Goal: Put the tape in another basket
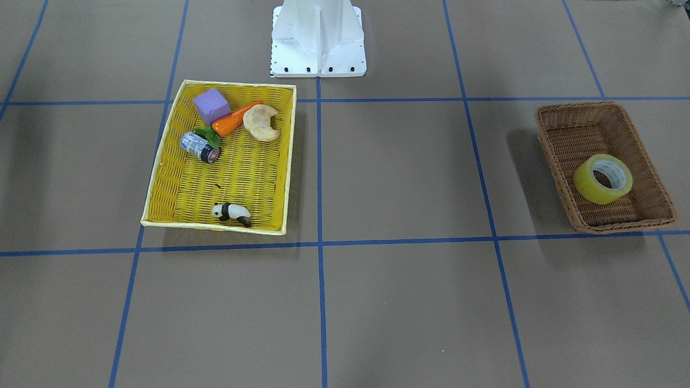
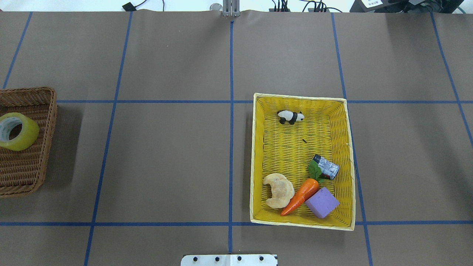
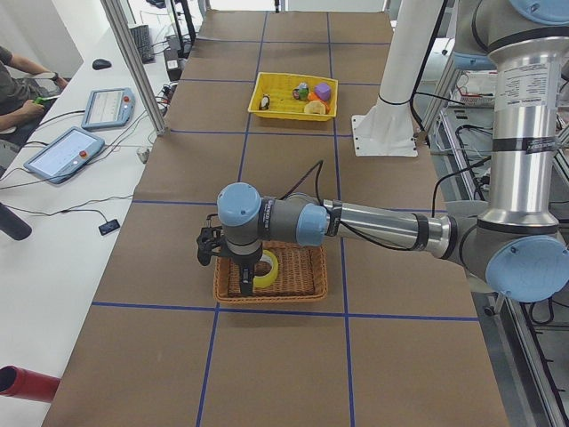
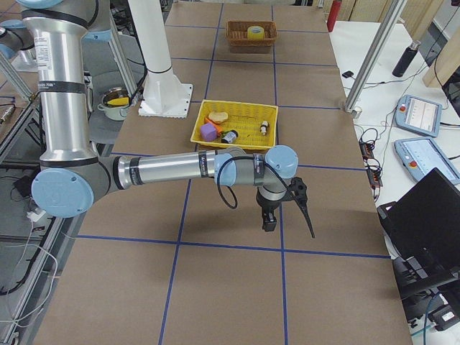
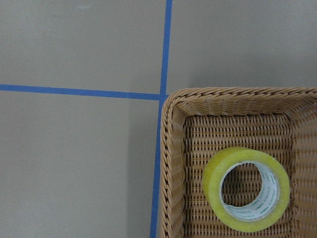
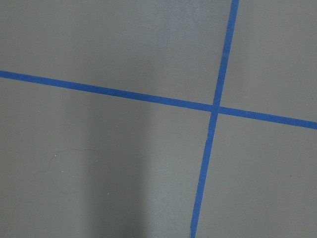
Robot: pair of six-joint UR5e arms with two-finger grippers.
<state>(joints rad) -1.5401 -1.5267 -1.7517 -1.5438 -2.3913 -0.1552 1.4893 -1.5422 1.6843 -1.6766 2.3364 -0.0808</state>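
The tape (image 1: 602, 178), a yellowish translucent roll, lies inside the dark brown wicker basket (image 1: 550, 140). It shows at the left edge of the overhead view (image 2: 16, 132), in the basket (image 2: 48, 140). The left wrist view looks straight down on the tape (image 5: 246, 189) and the basket's corner (image 5: 171, 163). In the exterior left view my left gripper (image 3: 233, 267) hangs over the basket (image 3: 307, 289), just beside the tape (image 3: 265, 270); I cannot tell if it is open. In the exterior right view my right gripper (image 4: 287, 223) hangs over bare table; I cannot tell its state.
A bright yellow woven tray-basket (image 2: 255, 159) holds a purple cube (image 2: 322, 202), a carrot (image 2: 301, 194), a croissant (image 2: 279, 189), a panda figure (image 2: 290, 116) and a small silver-blue cylinder (image 2: 326, 167). The robot base (image 1: 318, 43) stands at the table's near middle.
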